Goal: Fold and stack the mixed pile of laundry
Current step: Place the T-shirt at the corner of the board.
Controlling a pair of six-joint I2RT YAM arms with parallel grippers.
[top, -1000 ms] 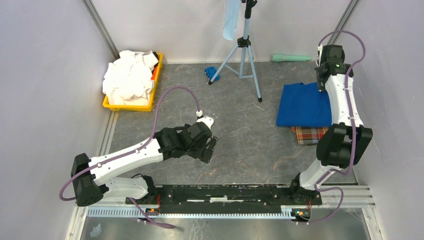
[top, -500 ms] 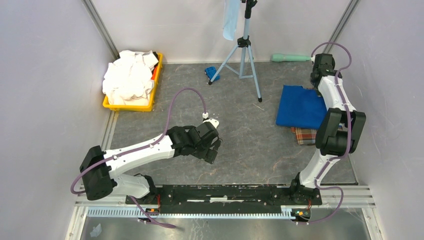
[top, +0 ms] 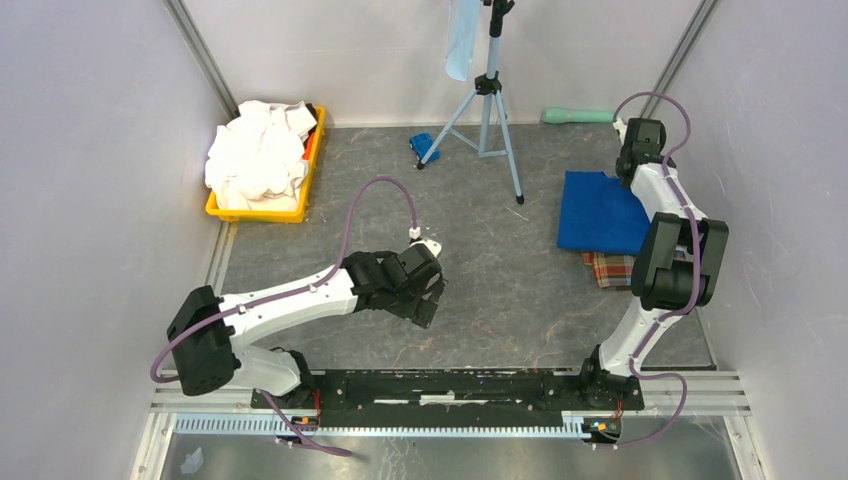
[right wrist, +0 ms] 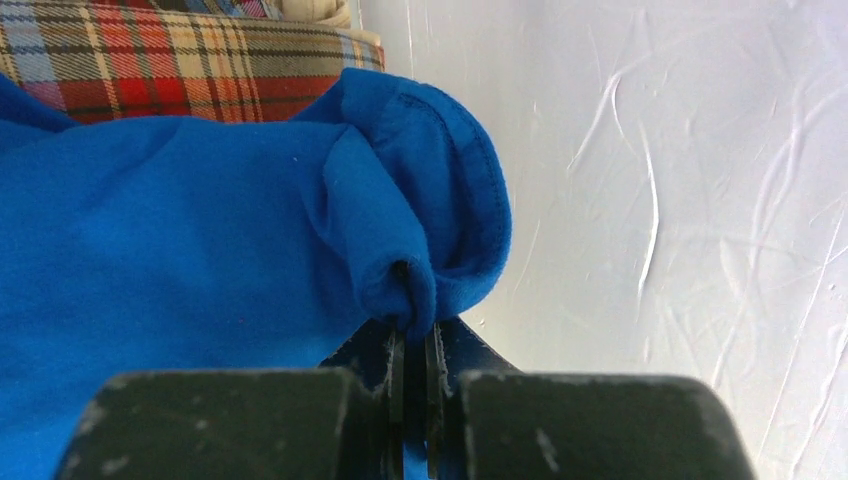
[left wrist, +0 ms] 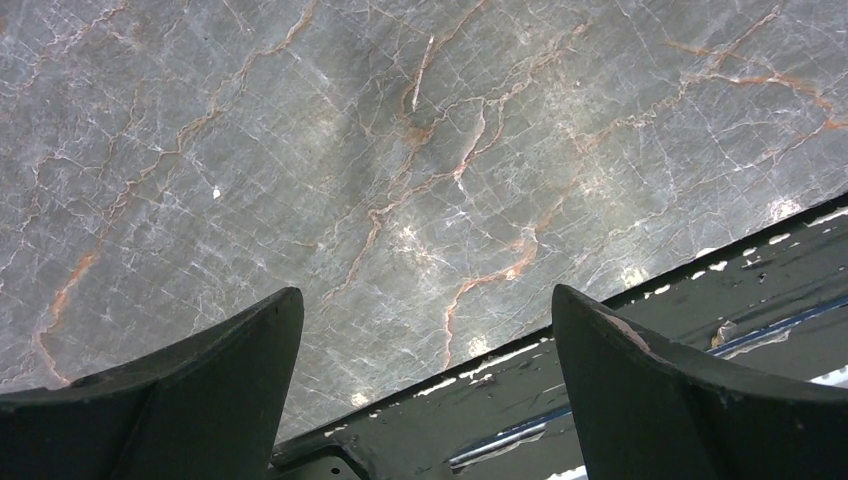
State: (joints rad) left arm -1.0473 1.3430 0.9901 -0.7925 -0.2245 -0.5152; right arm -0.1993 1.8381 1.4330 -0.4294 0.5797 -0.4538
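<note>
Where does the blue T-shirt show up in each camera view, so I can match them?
Top external: blue T-shirt lies flat, right of centre.
Left wrist: not in it.
Right wrist: fills the left and centre, with a fold pinched in the right gripper.
Shared landmark: plaid cloth peeking out from under the shirt.

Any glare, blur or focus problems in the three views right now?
Top external: even diffuse light, soft shadows, sharp throughout. Left wrist: marble tabletop sharp, pale sheen band across its middle; left fingers dark, little detail. Right wrist: blue T-shirt hem stitching crisp, right fingers close and slightly soft, white wall bright but textured.
</note>
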